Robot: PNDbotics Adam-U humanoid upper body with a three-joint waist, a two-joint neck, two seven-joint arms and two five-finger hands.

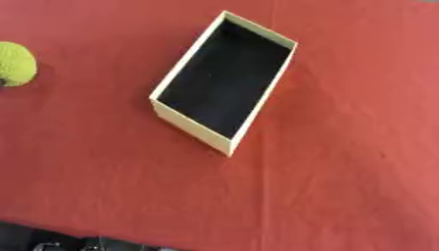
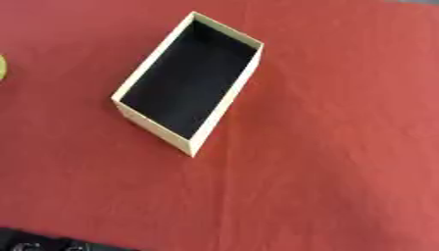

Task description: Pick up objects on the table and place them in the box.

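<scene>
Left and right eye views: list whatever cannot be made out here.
- Bumpy yellow-green round object: cut by the left edge in the left eye view; only a sliver in the right; identity unclear.
- Cream rectangular cardboard box: black interior, too dark to rule out contents.
- Both hands: in neither view.
- Dark shapes beyond the red tablecloth: cut off.

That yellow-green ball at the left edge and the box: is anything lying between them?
Nothing: between the yellow-green ball and the cream box there is only bare red tablecloth, best seen in the left eye view. Neither robot hand shows.
</scene>
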